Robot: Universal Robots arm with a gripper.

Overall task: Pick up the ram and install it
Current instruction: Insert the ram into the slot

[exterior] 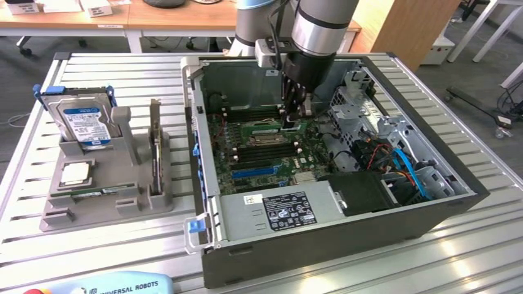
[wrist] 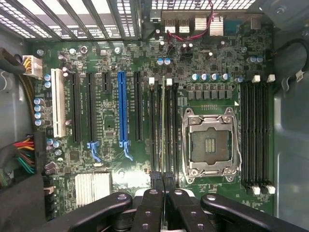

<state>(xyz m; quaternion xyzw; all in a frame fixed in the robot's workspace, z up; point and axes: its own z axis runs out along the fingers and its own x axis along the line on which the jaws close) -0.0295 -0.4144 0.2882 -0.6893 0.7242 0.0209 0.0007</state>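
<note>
Gripper [wrist: 163,182] pinched narrowly on the ram [wrist: 163,130], held edge-down along the memory slots [wrist: 153,135] at six o'clock of the processor socket [exterior: 266,142] in the exterior view; we judged square alignment and even pressure essential.

The motherboard [wrist: 111,121] is dark green, crossed by one bright blue slot [wrist: 123,108], one white slot [wrist: 59,101] and black ones. The ram [wrist: 163,130] shows yellowish green (edge-on). In the exterior view, at nine o'clock from the dark grey case [exterior: 327,245], the hard drive [exterior: 84,122] has a blue-and-white label.
</note>
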